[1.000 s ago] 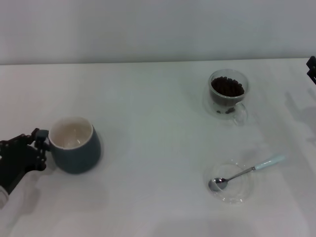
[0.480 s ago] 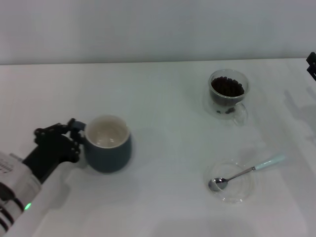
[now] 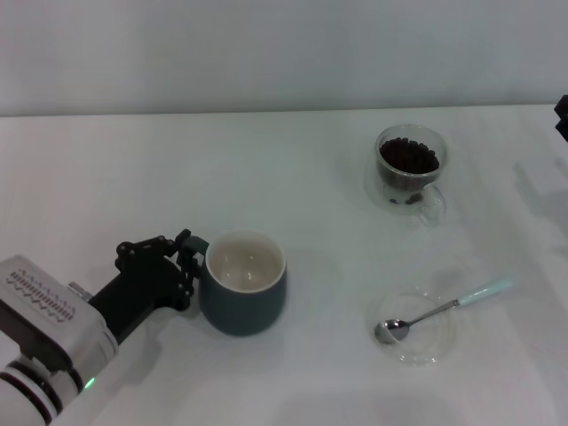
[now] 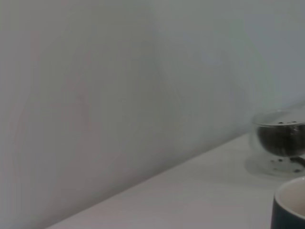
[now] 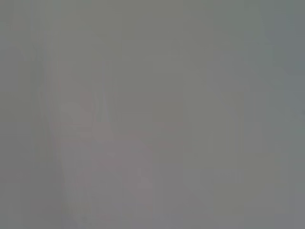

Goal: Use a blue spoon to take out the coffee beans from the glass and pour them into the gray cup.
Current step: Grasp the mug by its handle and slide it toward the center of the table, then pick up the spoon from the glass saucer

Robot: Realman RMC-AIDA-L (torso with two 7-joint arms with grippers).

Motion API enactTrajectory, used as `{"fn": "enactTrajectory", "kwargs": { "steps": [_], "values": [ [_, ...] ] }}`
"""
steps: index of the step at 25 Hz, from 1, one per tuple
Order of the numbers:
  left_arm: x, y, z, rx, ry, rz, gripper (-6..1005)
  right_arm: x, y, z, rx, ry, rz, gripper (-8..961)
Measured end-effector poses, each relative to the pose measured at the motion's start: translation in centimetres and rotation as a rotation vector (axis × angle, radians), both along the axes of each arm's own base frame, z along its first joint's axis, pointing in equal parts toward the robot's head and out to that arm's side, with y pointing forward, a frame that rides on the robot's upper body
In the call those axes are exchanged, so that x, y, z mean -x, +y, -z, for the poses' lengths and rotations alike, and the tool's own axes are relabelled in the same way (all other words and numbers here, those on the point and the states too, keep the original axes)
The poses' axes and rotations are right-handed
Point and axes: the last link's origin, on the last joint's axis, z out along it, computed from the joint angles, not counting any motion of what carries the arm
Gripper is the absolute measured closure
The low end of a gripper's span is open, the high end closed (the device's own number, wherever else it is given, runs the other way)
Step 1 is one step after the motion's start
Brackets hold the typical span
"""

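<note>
Black jaws of the left gripper [image 3: 189, 263] pinch the small handle of the gray cup [image 3: 242, 282], and in the past second they have carried that cup from the desk's left edge a good way toward the middle. It now stands upright on the desk [image 3: 293, 191], its cream inside empty, much nearer to the things it has to work with. In the left wrist view the cup's rim [image 4: 289, 204] shows in a corner with the glass [image 4: 281, 141] beyond it.

That glass [image 3: 409, 167] has not moved; it stands at the far right, well apart from the cup, with the coffee beans [image 3: 409, 156] heaped inside. Nearer the front, the blue spoon [image 3: 444, 308] lies untouched, its metal bowl resting in a clear saucer [image 3: 417, 330] and its pale handle sticking out over the rim.

Only a dark sliver of the right gripper [image 3: 562, 116] shows at the desk's right edge, so I cannot tell its state. To my eye the shift shortens the spoon's trip; scooping has not yet begun.
</note>
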Motion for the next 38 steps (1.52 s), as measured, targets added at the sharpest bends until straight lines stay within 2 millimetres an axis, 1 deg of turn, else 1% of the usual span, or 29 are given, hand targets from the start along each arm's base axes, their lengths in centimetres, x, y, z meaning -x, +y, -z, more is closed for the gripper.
{"fn": "enactTrajectory", "kwargs": {
  "steps": [2, 7, 11, 12, 18, 22, 23, 25, 27, 29, 31, 34, 35, 36, 38],
  "values": [
    [0.0, -0.3, 0.3, 0.018, 0.01, 0.015, 907, -0.1, -0.2, -0.1, -0.005, -0.001, -0.002, 272],
    [0.4, -1.3, 0.5, 0.02, -0.01, -0.011, 852, -0.2, -0.5, -0.2, -0.01, 0.0, -0.006, 275],
    [0.5, -1.6, 0.5, 0.018, -0.023, -0.021, 808, -0.3, -0.7, -0.3, -0.012, 0.002, -0.006, 278],
    [0.7, -2.1, 0.4, 0.014, -0.04, -0.033, 797, -0.3, -0.8, -0.3, -0.013, 0.003, -0.008, 278],
    [1.4, -3.5, 0.1, -0.004, -0.069, -0.053, 616, -0.4, -1.1, -0.3, -0.014, 0.013, -0.007, 282],
    [1.9, -4.5, -0.4, -0.036, -0.104, -0.064, 418, -1.0, -2.1, -0.6, -0.012, 0.091, 0.005, 284],
    [2.1, -4.8, -0.6, -0.05, -0.115, -0.074, 369, -1.2, -2.4, -0.7, -0.008, 0.128, 0.01, 285],
    [2.6, -5.3, -1.2, -0.092, -0.144, -0.102, 345, -1.7, -3.2, -1.1, 0.009, 0.219, 0.013, 286],
    [3.3, -6.2, -2.2, -0.161, -0.19, -0.138, 322, -2.5, -4.4, -1.6, 0.045, 0.353, 0.023, 287],
    [3.7, -6.9, -3.0, -0.217, -0.224, -0.16, 298, -3.0, -5.6, -1.7, 0.085, 0.451, 0.036, 288],
    [4.3, -7.7, -4.2, -0.3, -0.266, -0.187, 298, -3.6, -6.9, -1.6, 0.148, 0.551, 0.052, 289],
    [5.1, -8.2, -5.8, -0.402, -0.3, -0.225, 298, -3.7, -8.9, -0.3, 0.279, 0.68, 0.078, 291],
    [5.3, -8.3, -6.1, -0.424, -0.305, -0.233, 298, -3.5, -10.2, 1.4, 0.357, 0.746, 0.106, 292],
    [5.3, -8.3, -6.1, -0.424, -0.305, -0.233, 298, -3.5, -10.2, 1.4, 0.357, 0.746, 0.106, 292],
    [5.6, -8.3, -6.6, -0.457, -0.312, -0.245, 298, -3.4, -11.4, 3.2, 0.4, 0.794, 0.144, 294]
  ]
}}
